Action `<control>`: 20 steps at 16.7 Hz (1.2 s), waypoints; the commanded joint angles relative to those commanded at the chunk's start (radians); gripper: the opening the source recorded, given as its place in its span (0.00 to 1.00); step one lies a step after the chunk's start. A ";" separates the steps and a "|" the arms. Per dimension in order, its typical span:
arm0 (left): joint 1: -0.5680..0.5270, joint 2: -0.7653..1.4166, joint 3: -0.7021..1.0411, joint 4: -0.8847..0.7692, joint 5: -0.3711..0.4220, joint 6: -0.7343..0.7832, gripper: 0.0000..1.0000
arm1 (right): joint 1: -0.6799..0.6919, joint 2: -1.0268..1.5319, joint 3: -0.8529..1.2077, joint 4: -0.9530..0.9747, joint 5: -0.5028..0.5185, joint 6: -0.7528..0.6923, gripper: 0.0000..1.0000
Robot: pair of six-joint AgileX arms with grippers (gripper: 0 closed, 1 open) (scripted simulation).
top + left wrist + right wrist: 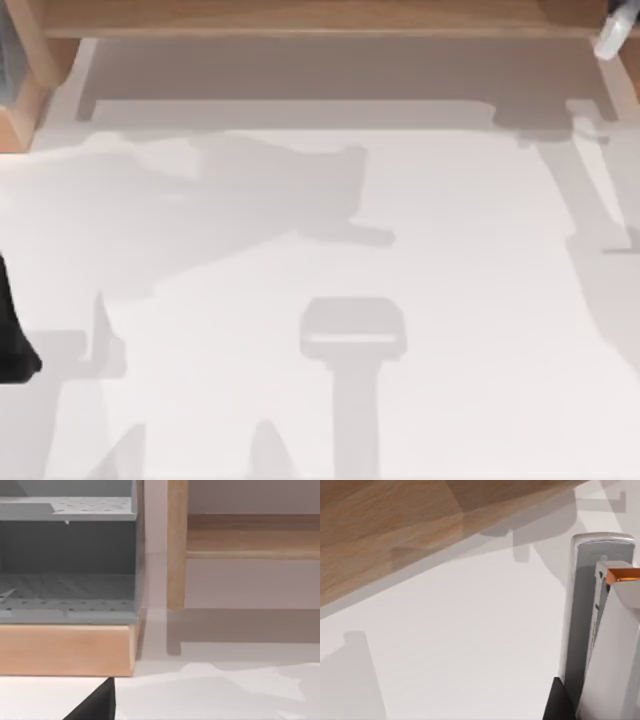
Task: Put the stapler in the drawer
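The stapler (600, 630) is a slim grey-white bar with an orange tip. It stands close against the right wrist camera, and my right gripper (590, 697) is shut on it, with one black finger (556, 702) beside it. From above, the stapler (612, 36) is a pale bar at the far right, over the wooden edge. The drawer (67, 587) is a grey perforated compartment in a wooden frame at the table's far left corner. My left arm (12, 340) is parked at the left edge, one black fingertip (95, 707) facing the drawer.
A wooden shelf board (300, 18) runs along the table's far side. A wooden upright (176, 545) stands just beside the drawer unit. Its wooden base (65, 650) rests on the white table (450, 300), which carries the arms' shadows.
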 joint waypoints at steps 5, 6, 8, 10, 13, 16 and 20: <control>0.000 0.000 0.000 0.000 0.000 0.000 1.00 | -0.230 -0.034 0.101 -0.081 0.015 -0.325 0.00; 0.000 0.000 0.000 0.000 0.000 0.000 1.00 | -0.272 -0.011 0.116 -0.093 0.018 -0.392 0.00; 0.000 0.000 0.000 0.000 0.000 0.000 1.00 | -0.347 0.059 0.142 -0.111 0.020 -0.522 0.00; 0.000 0.000 0.000 0.000 0.000 0.000 1.00 | -0.408 0.147 0.169 -0.118 0.018 -0.642 0.00; 0.000 0.000 0.000 0.000 0.000 0.000 1.00 | -0.471 0.289 0.213 -0.120 0.006 -0.790 0.00; 0.000 0.000 0.000 0.000 0.000 0.000 1.00 | -0.501 0.419 0.255 -0.124 -0.008 -0.889 0.00; 0.000 0.000 0.000 0.000 0.000 0.000 1.00 | -0.509 0.529 0.285 -0.160 -0.009 -0.943 0.00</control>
